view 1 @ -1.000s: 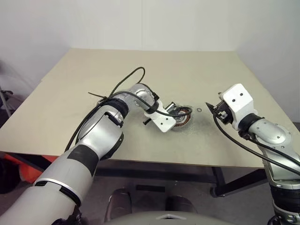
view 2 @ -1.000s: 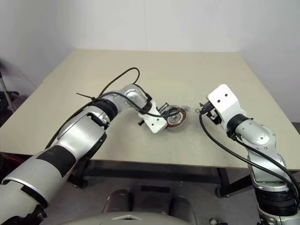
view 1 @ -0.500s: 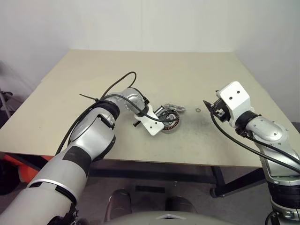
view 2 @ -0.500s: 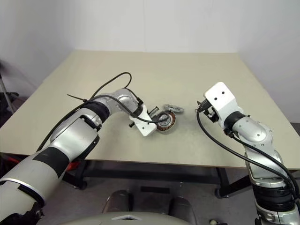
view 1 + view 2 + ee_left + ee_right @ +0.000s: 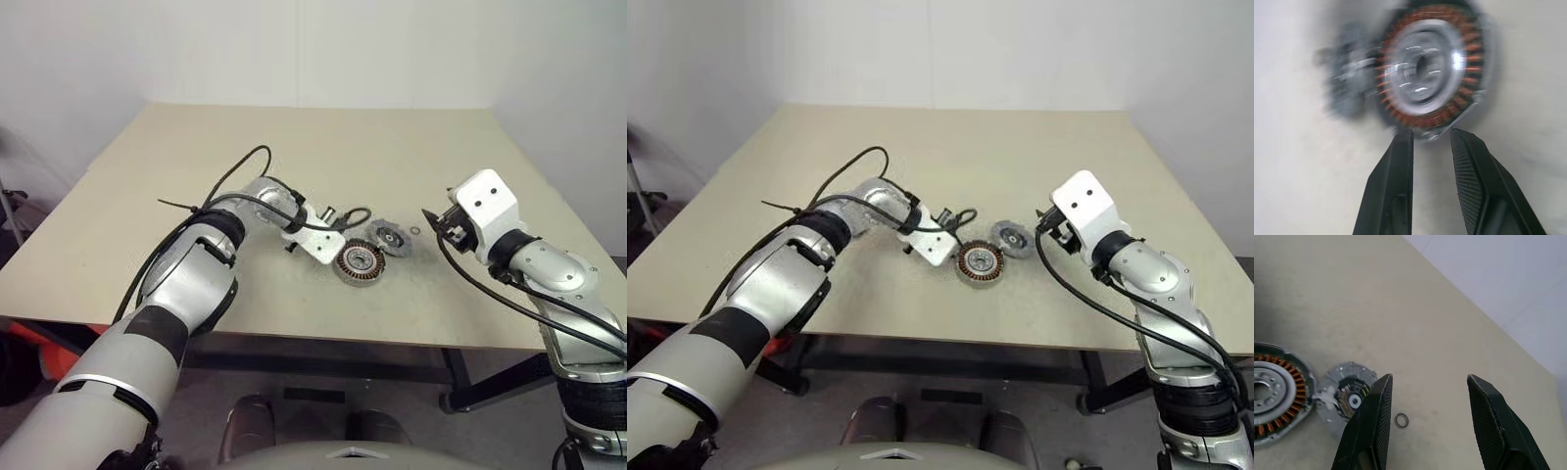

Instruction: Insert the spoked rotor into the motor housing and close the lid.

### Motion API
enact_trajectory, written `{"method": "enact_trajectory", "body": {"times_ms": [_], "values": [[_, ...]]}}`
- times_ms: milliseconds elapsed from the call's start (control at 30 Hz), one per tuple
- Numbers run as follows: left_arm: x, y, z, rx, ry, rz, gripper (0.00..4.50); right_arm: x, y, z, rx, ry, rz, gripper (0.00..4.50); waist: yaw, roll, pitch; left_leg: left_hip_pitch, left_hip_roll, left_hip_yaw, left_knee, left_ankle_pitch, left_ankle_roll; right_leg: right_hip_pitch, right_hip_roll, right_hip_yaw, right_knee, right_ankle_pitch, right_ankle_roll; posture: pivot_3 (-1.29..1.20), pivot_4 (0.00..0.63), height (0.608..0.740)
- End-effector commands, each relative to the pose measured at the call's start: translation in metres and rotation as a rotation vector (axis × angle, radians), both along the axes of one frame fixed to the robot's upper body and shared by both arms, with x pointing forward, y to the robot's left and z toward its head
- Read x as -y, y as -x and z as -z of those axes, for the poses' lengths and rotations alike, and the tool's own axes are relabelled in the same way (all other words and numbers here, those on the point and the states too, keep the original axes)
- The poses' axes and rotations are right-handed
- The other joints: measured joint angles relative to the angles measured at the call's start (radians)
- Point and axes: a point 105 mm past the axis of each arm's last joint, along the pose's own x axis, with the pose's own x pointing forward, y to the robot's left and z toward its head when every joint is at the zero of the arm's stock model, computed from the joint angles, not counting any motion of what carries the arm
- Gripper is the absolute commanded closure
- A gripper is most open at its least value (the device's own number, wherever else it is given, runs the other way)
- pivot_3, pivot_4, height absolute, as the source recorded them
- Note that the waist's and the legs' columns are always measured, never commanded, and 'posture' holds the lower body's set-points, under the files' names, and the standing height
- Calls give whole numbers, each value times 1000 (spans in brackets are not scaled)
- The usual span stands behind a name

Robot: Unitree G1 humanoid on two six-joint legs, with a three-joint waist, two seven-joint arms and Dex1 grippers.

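1. The housing (image 5: 359,262) lies flat on the beige bench (image 5: 196,186), near its front edge and about midway across — copper windings ring a silver hub, face up.
2. The lid (image 5: 391,238) lies flat on the bench just right of and a little beyond the housing; in the right wrist view the two rims look touching or nearly so, and I cannot tell which.
3. A small wire ring (image 5: 1401,420) sits on the bench just right of the lid, apart from it.
4. The left gripper (image 5: 1431,139) is just left of the housing, pointing at it. Its jaws stand narrowly parted with nothing between them; the tips are right at the housing's rim, and contact cannot be told through the blur.
5. The right gripper (image 5: 1429,382) hovers above the bench to the right of the parts, aimed towards them, jaws wide and empty — the ring and the lid's edge show beside its inner finger (image 5: 1374,421).
6. A black cable (image 5: 235,176) loops above the left forearm.
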Motion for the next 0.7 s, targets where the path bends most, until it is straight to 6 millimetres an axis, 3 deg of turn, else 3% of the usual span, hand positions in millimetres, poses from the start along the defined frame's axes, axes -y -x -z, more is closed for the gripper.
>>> {"method": "enact_trajectory", "body": {"times_ms": [33,200,300,467,567,700], "values": [[-1,-15,-40,-28,224,-108,3251,-11,-6,-14,59,-25,-44,1803,-1,0,0,0,0,0,0,0,0,0,0,0,0,0,0,0,0,740],[-24,-38,-72,-149,527,-326,3251,-18,-13,-7,38,-39,-79,1803,-1,0,0,0,0,0,0,0,0,0,0,0,0,0,0,0,0,740],[-63,-54,-74,-198,710,-515,3251,-21,-15,-3,19,-36,-105,1803,-5,1,0,0,0,1,-1,0,0,0,0,0,0,0,0,0,0,740],[-138,-58,-47,-340,1038,-849,3251,-23,-20,-2,0,-22,-140,1803,-21,1,0,2,0,1,-5,0,-1,0,0,1,-1,0,-1,0,0,740],[-165,-42,-28,-396,1174,-992,3251,-23,-23,0,-14,-12,-161,1803,-29,1,0,1,0,1,-5,0,0,0,0,0,-2,0,-1,0,0,740],[-185,-18,-10,-417,1250,-1137,3251,-27,-33,-1,-26,-6,-193,1803,-30,0,1,-2,1,1,-4,0,-1,-2,1,-1,-2,0,-1,0,0,740]]}}
